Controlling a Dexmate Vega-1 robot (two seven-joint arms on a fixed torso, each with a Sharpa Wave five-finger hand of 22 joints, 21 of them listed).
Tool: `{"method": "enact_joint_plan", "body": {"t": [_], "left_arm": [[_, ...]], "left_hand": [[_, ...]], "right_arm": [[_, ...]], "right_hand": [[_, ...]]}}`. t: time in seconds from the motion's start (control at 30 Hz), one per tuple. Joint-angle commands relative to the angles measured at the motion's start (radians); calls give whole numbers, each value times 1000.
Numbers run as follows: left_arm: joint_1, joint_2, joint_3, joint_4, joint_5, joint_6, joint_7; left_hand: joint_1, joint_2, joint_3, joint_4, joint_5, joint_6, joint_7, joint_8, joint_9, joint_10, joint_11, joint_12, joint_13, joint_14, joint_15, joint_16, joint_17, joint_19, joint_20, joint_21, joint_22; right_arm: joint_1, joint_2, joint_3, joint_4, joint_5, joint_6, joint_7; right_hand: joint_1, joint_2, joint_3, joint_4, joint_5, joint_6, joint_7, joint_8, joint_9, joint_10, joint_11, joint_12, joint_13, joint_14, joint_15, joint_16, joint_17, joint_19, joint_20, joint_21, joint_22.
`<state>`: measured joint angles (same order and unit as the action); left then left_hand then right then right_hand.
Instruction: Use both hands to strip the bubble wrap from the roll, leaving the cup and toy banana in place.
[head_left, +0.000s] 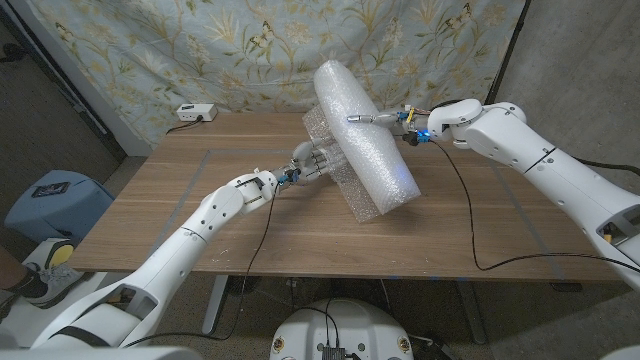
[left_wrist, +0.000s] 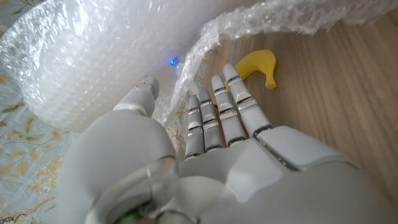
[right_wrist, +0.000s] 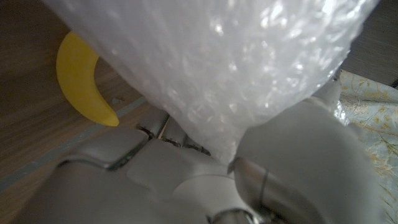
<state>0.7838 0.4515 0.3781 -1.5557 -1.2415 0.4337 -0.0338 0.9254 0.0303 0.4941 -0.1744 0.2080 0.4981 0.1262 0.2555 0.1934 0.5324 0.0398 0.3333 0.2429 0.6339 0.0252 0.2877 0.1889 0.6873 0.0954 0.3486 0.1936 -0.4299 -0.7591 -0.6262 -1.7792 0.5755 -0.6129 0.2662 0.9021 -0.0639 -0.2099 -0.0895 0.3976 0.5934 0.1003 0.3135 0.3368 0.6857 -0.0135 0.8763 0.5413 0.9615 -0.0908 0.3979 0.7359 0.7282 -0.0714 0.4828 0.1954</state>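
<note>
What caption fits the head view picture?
The right hand holds the bubble wrap roll above the wooden table while the left hand reaches for it.

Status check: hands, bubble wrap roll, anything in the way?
Right hand grips the big white bubble wrap roll, tilted off the table. Left hand reaches for its loose sheet. Yellow toy banana lies underneath.

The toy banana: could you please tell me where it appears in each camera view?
Head view: I cannot make it out.
Left wrist view: toy banana on the wood beyond the left hand, beside the wrap's edge.
Right wrist view: banana under the bubble wrap roll.
Shared landmark: the roll.
</note>
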Motion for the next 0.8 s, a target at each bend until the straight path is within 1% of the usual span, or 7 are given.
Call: {"method": "enact_joint_plan", "body": {"t": [0.03,0.2,0.3,0.37,0.57,0.6,0.8], "left_arm": [[-25,4,11,1,-35,59,42],[-36,4,16,4,-40,75,52],[-41,4,19,4,-43,86,63],[-45,5,22,3,-42,93,71],[-44,-3,18,6,-52,96,97],[-44,-4,17,7,-54,97,98],[-45,-5,15,10,-60,104,112]], "left_hand": [[20,2,-7,2,6,29,2,9,3,28,-4,14,7,44,-11,14,2,33,-8,19,2],[30,1,-7,4,8,43,2,9,4,53,-6,21,13,76,-24,16,-2,55,-16,29,3],[42,7,-8,6,8,73,6,15,4,90,-14,33,20,126,-51,28,-1,93,-38,48,4],[56,11,-6,2,9,94,8,20,5,105,-17,37,23,149,-59,35,1,109,-49,56,4],[88,27,-3,0,10,127,12,26,6,141,-26,49,32,190,-92,51,9,132,-67,69,4],[93,29,-3,0,10,134,10,28,6,153,-33,53,34,204,-100,57,10,137,-69,73,4],[113,39,4,0,12,168,3,35,7,190,-40,65,44,250,-128,66,7,168,-84,90,4]], "right_arm": [[6,4,-7,17,0,9,14],[7,8,-7,23,2,8,16],[9,8,-9,26,2,7,19],[10,10,-10,29,2,10,22],[18,19,-16,42,3,8,30],[20,19,-18,44,1,8,32],[32,35,-22,73,15,-1,49]], "right_hand": [[184,183,-8,1,-5,8,0,-7,6,46,-40,6,17,61,-129,-4,7,4,-6,6,3],[185,184,-10,1,-6,10,0,-8,7,45,-37,7,21,62,-130,-7,8,6,-5,8,3],[184,184,-11,2,-7,9,0,-10,8,46,-37,6,20,64,-129,-8,10,6,-5,9,3],[188,183,-12,0,-7,10,0,-11,8,49,-36,5,18,65,-131,-8,12,7,-5,10,3],[186,184,-14,3,-8,9,-1,-13,10,46,-35,4,19,65,-129,-11,14,6,-5,11,3],[186,185,-13,3,-8,11,0,-12,10,46,-35,4,19,66,-129,-11,15,8,-5,12,3],[190,187,-14,3,-9,13,2,-14,11,49,-35,5,20,67,-130,-14,18,12,-4,15,3]]}}
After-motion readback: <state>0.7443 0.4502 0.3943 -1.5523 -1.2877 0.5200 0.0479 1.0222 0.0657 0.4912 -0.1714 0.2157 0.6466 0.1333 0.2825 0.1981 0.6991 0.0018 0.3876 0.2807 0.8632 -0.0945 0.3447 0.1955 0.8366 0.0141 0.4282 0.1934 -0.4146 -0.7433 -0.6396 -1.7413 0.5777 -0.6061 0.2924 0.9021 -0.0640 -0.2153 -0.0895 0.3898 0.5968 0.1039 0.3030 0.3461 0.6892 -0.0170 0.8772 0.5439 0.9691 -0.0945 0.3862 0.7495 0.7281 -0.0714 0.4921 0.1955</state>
